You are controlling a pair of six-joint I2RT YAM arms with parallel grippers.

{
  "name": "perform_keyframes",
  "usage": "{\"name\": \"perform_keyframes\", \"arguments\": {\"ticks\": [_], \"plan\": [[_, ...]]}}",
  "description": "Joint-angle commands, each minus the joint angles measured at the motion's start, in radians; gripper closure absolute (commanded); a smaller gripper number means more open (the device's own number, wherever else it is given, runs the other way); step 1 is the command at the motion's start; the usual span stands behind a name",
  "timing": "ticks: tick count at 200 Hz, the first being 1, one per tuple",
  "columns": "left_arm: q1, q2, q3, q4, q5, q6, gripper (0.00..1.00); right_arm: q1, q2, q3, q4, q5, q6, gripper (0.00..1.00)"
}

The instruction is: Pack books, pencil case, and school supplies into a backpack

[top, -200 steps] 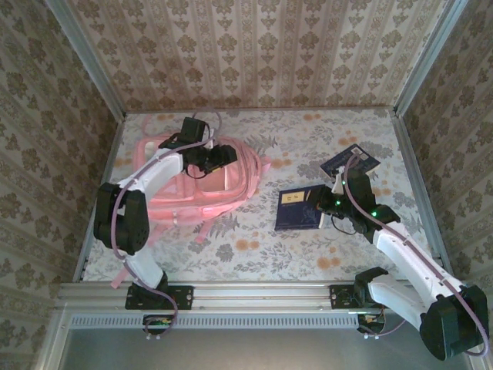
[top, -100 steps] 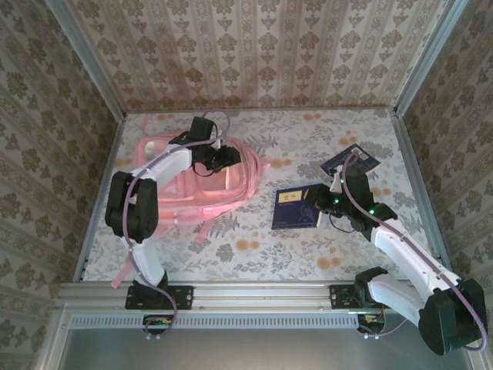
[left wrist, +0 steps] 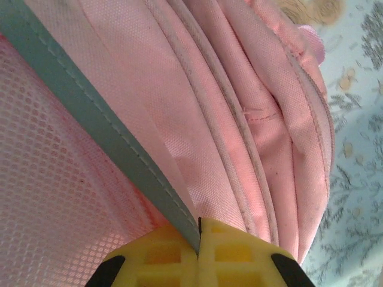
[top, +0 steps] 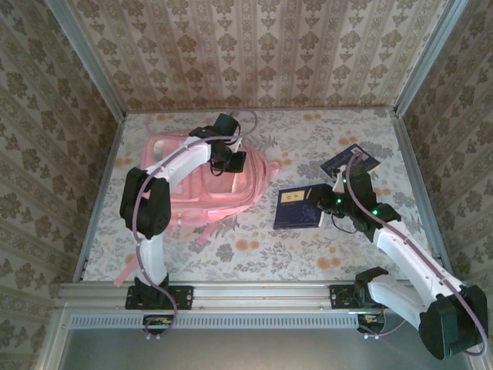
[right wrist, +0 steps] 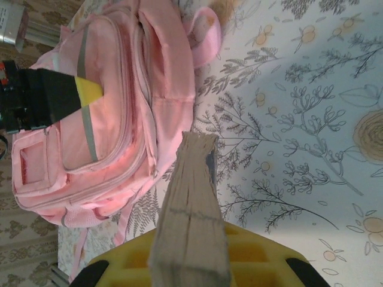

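The pink backpack [top: 196, 185] lies at the table's left, its top toward the middle. My left gripper [top: 231, 160] is over its upper end, shut on a grey trim strip [left wrist: 108, 125] at a pocket edge of the backpack [left wrist: 251, 119]; the yellow jaws [left wrist: 198, 224] meet with the strip pinched between them. My right gripper [top: 327, 202] is shut on a dark navy book [top: 296, 208] with yellow print, held well above the table. In the right wrist view the book's page edge [right wrist: 191, 197] juts from the right gripper [right wrist: 191, 232] toward the backpack [right wrist: 114, 131]. The pencil case is out of view.
A second dark navy book [top: 350, 162] lies at the back right near the wall. Patterned walls close in the table on three sides. Floral tablecloth [top: 262, 247] lies bare between the backpack and the held book.
My left gripper moved right along the backpack toward its top and shut on the trim strip. The right gripper and its book stayed almost in place.
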Motion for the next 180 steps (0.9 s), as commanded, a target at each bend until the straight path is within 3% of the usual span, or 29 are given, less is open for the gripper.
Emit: {"name": "perform_keyframes", "arguments": {"ticks": [1,49,85,122,180], "plan": [[-0.010,-0.120,0.072,-0.079,0.034,0.109,1.00,-0.010,-0.050,0.074,-0.063,0.068,-0.038,1.00],[0.002,-0.312,0.113,-0.107,0.171,0.149,1.00,-0.027,-0.121,0.121,-0.101,0.098,-0.092,1.00],[0.072,-0.446,0.016,-0.006,0.411,0.082,1.00,-0.037,-0.130,0.133,-0.037,-0.026,-0.097,1.00],[0.208,-0.570,-0.129,0.235,0.693,-0.084,1.00,-0.039,-0.070,0.097,0.141,-0.187,0.038,1.00],[0.204,-0.617,-0.167,0.339,0.800,-0.143,1.00,-0.030,0.169,0.075,0.535,-0.314,0.303,1.00]]}}
